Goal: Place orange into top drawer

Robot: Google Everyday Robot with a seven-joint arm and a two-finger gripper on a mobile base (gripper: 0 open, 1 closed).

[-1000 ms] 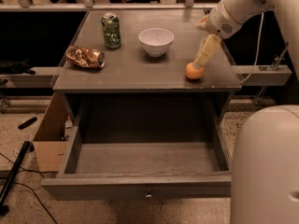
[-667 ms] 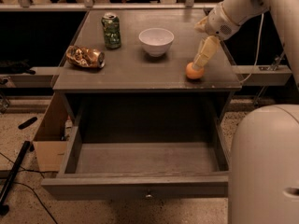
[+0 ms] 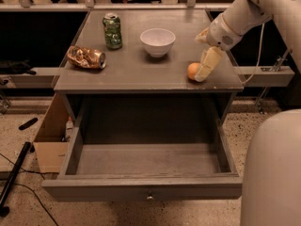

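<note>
The orange [image 3: 192,71] sits on the grey tabletop [image 3: 141,69] near its front right edge. My gripper [image 3: 201,76] reaches down from the upper right, its tip low at the orange's right side and covering part of it. The top drawer [image 3: 146,187] is pulled fully open below the tabletop. Its inside is empty and its small round knob [image 3: 150,197] shows at the centre of the front panel.
A white bowl [image 3: 157,41] stands at the middle back of the tabletop, a green can [image 3: 112,30] at the back left, and a shiny gold-brown crushed can [image 3: 85,57] at the left. A cardboard box [image 3: 49,145] sits on the floor left of the drawer. My white base [image 3: 273,173] fills the lower right.
My gripper has come down a little closer to the tabletop beside the orange. The orange and the drawer have not moved.
</note>
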